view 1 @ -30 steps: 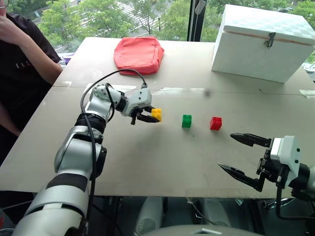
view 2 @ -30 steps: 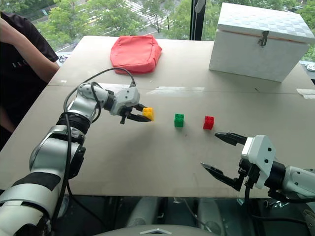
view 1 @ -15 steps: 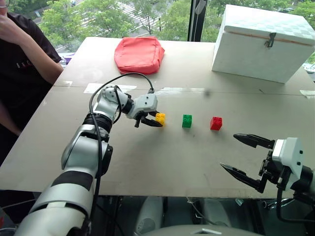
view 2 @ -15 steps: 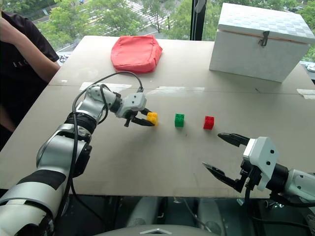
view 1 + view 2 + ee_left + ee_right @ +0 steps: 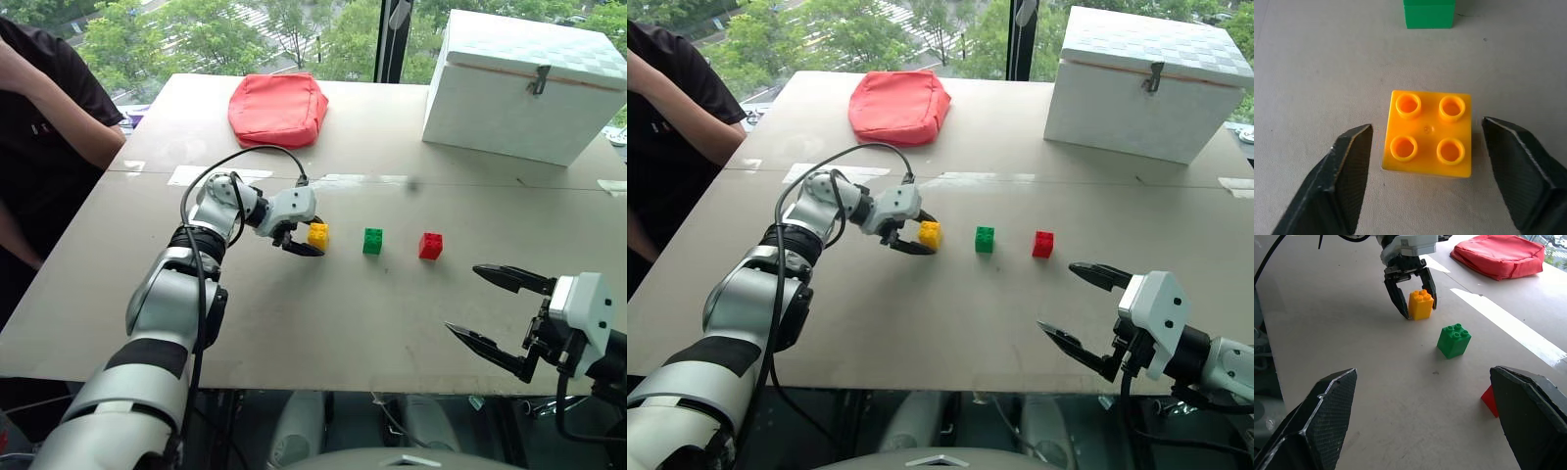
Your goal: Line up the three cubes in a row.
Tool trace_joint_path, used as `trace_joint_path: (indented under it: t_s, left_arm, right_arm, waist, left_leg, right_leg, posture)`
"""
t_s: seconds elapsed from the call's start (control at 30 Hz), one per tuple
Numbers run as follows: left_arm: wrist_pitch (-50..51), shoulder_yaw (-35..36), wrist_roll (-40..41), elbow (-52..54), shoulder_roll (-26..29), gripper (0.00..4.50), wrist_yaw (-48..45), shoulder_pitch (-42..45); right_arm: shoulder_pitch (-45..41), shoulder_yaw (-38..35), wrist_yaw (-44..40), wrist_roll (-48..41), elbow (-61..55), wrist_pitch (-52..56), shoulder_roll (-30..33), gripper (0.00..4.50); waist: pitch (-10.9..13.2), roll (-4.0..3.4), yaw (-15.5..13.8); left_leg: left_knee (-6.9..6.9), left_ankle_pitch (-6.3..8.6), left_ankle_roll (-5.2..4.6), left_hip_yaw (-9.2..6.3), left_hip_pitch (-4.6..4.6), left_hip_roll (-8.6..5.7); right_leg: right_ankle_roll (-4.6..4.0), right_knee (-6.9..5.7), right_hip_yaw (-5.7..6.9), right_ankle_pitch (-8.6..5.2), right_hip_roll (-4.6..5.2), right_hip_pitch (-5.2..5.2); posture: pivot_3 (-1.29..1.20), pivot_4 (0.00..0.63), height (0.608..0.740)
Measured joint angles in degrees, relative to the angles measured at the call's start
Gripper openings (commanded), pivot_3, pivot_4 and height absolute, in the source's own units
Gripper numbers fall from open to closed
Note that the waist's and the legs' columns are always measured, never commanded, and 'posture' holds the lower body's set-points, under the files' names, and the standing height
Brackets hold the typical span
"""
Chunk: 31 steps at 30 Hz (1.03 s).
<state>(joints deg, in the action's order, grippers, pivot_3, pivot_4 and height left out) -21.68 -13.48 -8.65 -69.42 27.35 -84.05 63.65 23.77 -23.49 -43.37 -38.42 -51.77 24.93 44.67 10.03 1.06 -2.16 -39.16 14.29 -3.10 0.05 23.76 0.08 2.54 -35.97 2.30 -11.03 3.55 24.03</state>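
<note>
Three studded cubes stand in a row on the table: yellow (image 5: 317, 235), green (image 5: 372, 241) and red (image 5: 429, 246). My left gripper (image 5: 303, 236) is open, its black fingers (image 5: 1347, 169) standing on either side of the yellow cube (image 5: 1427, 133) with a gap at each side, and the cube rests on the table. The green cube (image 5: 1429, 13) lies just beyond it. My right gripper (image 5: 498, 310) hovers open near the table's front right edge, apart from the red cube, with nothing between its fingers.
A red cloth pouch (image 5: 277, 107) lies at the back of the table (image 5: 323, 323), and a large white box (image 5: 529, 86) stands at the back right. A person in a dark shirt (image 5: 39, 137) stands at the table's left side.
My left gripper carried the yellow cube rightward toward the green one, set it down and opened its fingers off it. The right gripper has drifted slightly to the right.
</note>
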Motion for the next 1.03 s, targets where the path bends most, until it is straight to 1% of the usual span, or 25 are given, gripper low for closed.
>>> trace_joint_path:
  t_s: [0.07, 0.13, 0.23, 0.27, 0.33, 0.37, 0.43, 0.47, 0.5, 0.53, 0.57, 0.6, 0.63, 0.67, 0.73, 0.87, 0.93, 0.97, 1.03]
  left_arm:
    - [0.81, 0.68, 0.89, 0.34, 0.28, 4.46, -1.48, -0.08]
    - [3.60, 2.83, 3.57, 2.91, 2.15, 4.46, -4.51, -0.83]
    - [5.63, 4.45, 5.43, 5.75, 4.49, 4.46, -6.27, -1.44]
    - [13.42, 7.74, 10.08, 19.42, 7.49, 4.46, -7.00, -9.23]
    - [24.61, 11.96, 15.57, 36.47, 10.11, 4.46, -4.34, -21.18]
    - [30.64, 13.94, 18.18, 45.63, 11.02, 4.46, -1.95, -27.30]
    - [38.85, 17.33, 21.77, 58.61, 11.67, 4.46, 2.55, -35.52]
    - [43.40, 19.81, 24.05, 66.30, 11.73, 4.46, 5.85, -40.59]
    - [46.89, 21.37, 25.84, 71.67, 11.76, 4.46, 8.68, -44.10]
    - [48.60, 22.29, 26.75, 74.29, 11.74, 4.46, 10.23, -45.71]
    - [51.03, 25.51, 28.55, 79.76, 11.77, 4.46, 13.45, -50.50]
    - [52.31, 27.37, 29.47, 82.28, 11.71, 4.46, 15.27, -53.57]
    - [52.76, 28.16, 29.84, 83.24, 11.60, 4.46, 15.91, -54.81]
    - [53.96, 31.53, 31.13, 86.88, 11.06, 4.46, 18.46, -60.27]
    - [54.67, 34.79, 32.23, 90.38, 9.99, 4.46, 21.33, -68.00]
    - [53.79, 38.46, 33.63, 93.53, 9.49, 4.46, 23.13, -78.05]
    - [53.09, 39.93, 33.93, 94.25, 9.64, 4.46, 23.14, -81.59]
    - [52.93, 40.33, 34.25, 94.57, 9.90, 4.46, 23.20, -82.68]
    - [52.93, 41.03, 35.41, 95.46, 10.37, 4.46, 23.34, -83.97]
  right_arm:
    - [0.15, -0.01, 0.00, 0.00, -0.01, 0.00, -0.01, 4.50]
    - [0.73, -0.09, 0.02, -0.02, 0.00, 0.00, -0.04, 4.50]
    - [1.10, -0.20, 0.03, -0.07, 0.03, 0.00, -0.09, 4.50]
    - [1.06, -0.85, -0.45, -0.37, 0.46, -0.18, -0.16, 4.50]
    - [1.36, -1.88, -1.37, -0.59, 2.22, -0.24, -0.11, 4.50]
    - [1.23, -2.05, -1.87, -0.73, 3.30, -0.23, -0.11, 4.50]
    - [0.44, -2.00, -2.93, -0.99, 4.66, -0.31, 0.14, 4.50]
    - [-0.07, -1.98, -3.77, -1.08, 5.63, -0.46, 0.21, 4.50]
    - [-0.40, -1.93, -4.39, -1.07, 6.59, -0.58, 0.26, 4.50]
    - [-0.61, -1.91, -4.85, -1.06, 7.25, -0.65, 0.32, 4.50]
    - [-1.65, -1.60, -6.00, -0.78, 8.70, -1.23, 0.53, 4.50]
    - [-1.80, -1.40, -6.78, -0.47, 9.85, -1.57, 0.66, 4.50]
    - [-1.79, -1.51, -7.10, -0.35, 10.32, -1.75, 0.69, 4.50]
    - [-1.77, -1.52, -8.47, 0.20, 12.20, -2.07, 1.12, 4.50]
    - [-0.84, -2.50, -10.46, 1.28, 15.84, -2.90, 1.90, 4.50]
    - [0.78, -4.87, -14.18, 3.11, 21.22, -4.69, 2.48, 4.50]
    - [1.58, -6.27, -16.02, 3.85, 23.43, -5.41, 2.92, 4.50]
    - [1.98, -6.94, -16.76, 4.10, 24.32, -5.54, 3.37, 4.50]
    - [2.36, -8.15, -18.16, 4.56, 25.91, -5.74, 3.92, 4.50]
  waist:
    - [0.00, 0.00, 0.01]
    - [0.01, 0.01, 0.21]
    - [0.00, 0.00, 0.56]
    - [-0.02, -0.04, 1.23]
    - [-0.03, -0.06, 1.96]
    - [-0.02, -0.05, 2.25]
    - [-0.02, -0.05, 2.14]
    - [-0.02, -0.06, 2.01]
    - [-0.02, -0.07, 1.76]
    - [-0.02, -0.07, 1.34]
    - [-0.03, -0.08, 1.16]
    - [-0.05, -0.14, 1.14]
    - [-0.05, -0.14, 1.12]
    - [-0.06, -0.16, 1.20]
    - [-0.08, -0.19, 1.30]
    - [-0.09, -0.21, 1.02]
    - [-0.10, -0.25, 0.91]
    - [-0.11, -0.27, 0.91]
    - [-0.12, -0.28, 0.92]
  left_leg:
    - [0.00, 0.00, 0.00, 0.01, 0.00, 0.00]
    - [0.00, 0.00, 0.00, 0.00, 0.00, 0.03]
    - [0.00, 0.00, 0.00, -0.01, -0.01, 0.04]
    - [0.01, 0.00, 0.00, 0.02, -0.04, 0.06]
    - [0.03, 0.01, 0.02, 0.07, -0.07, 0.12]
    - [0.03, 0.01, 0.02, 0.05, -0.04, 0.15]
    - [0.03, 0.01, 0.03, -0.01, -0.07, 0.16]
    - [0.04, 0.01, 0.04, -0.01, -0.09, 0.16]
    - [0.04, 0.01, 0.04, -0.03, -0.11, 0.16]
    - [0.04, 0.01, 0.05, -0.08, -0.12, 0.16]
    - [0.04, 0.00, 0.06, -0.11, -0.13, 0.16]
    - [0.04, 0.00, 0.07, -0.14, -0.19, 0.16]
    - [0.04, 0.00, 0.07, -0.12, -0.24, 0.16]
    - [0.04, 0.00, 0.08, -0.12, -0.27, 0.16]
    - [0.06, 0.01, 0.08, -0.08, -0.26, 0.16]
    - [0.08, 0.01, 0.09, -0.10, -0.21, 0.16]
    - [0.08, 0.03, 0.11, -0.10, -0.20, 0.16]
    - [0.08, 0.15, 0.32, -0.10, -0.20, 0.16]
    - [0.08, 0.17, 0.35, -0.10, -0.20, 0.16]
  right_leg:
    - [-0.01, 0.00, 0.00, 0.01, 0.00, 0.00]
    - [-0.06, 0.00, 0.00, 0.03, -0.01, 0.01]
    - [-0.16, -0.02, 0.00, 0.09, -0.02, 0.00]
    - [-0.18, -0.04, -0.08, 0.09, 0.05, -0.01]
    - [-0.19, -0.02, -0.31, 0.10, 0.10, 0.00]
    - [-0.20, 0.01, -0.39, 0.11, 0.28, 0.02]
    - [-0.23, 0.00, -0.33, 0.09, 0.36, 0.00]
    - [-0.40, 0.01, -0.31, -0.03, 0.39, -0.01]
    - [-0.40, -0.02, -0.29, -0.03, 0.40, -0.01]
    - [-0.40, -0.02, -0.22, -0.04, 0.40, -0.02]
    - [-0.30, 0.00, -0.15, -0.10, 0.40, -0.04]
    - [-0.30, 0.00, -0.08, -0.10, 0.44, -0.15]
    - [-0.30, 0.01, -0.09, -0.10, 0.46, -0.16]
    - [-0.30, 0.02, -0.07, -0.10, 0.48, -0.20]
    - [-0.30, 0.06, -0.07, -0.11, 0.54, -0.21]
    - [-0.31, 0.07, -0.02, -0.11, 0.53, -0.16]
    - [-0.31, 0.07, -0.01, -0.12, 0.54, -0.09]
    - [-0.31, 0.07, -0.01, -0.12, 0.54, -0.08]
    - [-0.30, 0.09, -0.01, -0.12, 0.54, -0.08]
  posture:
    - [0.00, 0.150, 0.740]
    - [0.00, 0.150, 0.740]
    - [0.00, 0.150, 0.740]
    - [0.00, 0.150, 0.740]
    - [0.00, 0.150, 0.740]
    - [0.00, 0.150, 0.740]
    - [0.00, 0.150, 0.740]
    - [0.00, 0.150, 0.740]
    - [0.00, 0.150, 0.740]
    - [0.00, 0.150, 0.740]
    - [0.00, 0.150, 0.740]
    - [0.00, 0.150, 0.740]
    - [0.00, 0.150, 0.740]
    - [0.00, 0.150, 0.740]
    - [0.00, 0.150, 0.740]
    - [0.00, 0.150, 0.740]
    - [0.00, 0.150, 0.740]
    - [0.00, 0.150, 0.740]
    - [0.00, 0.150, 0.740]
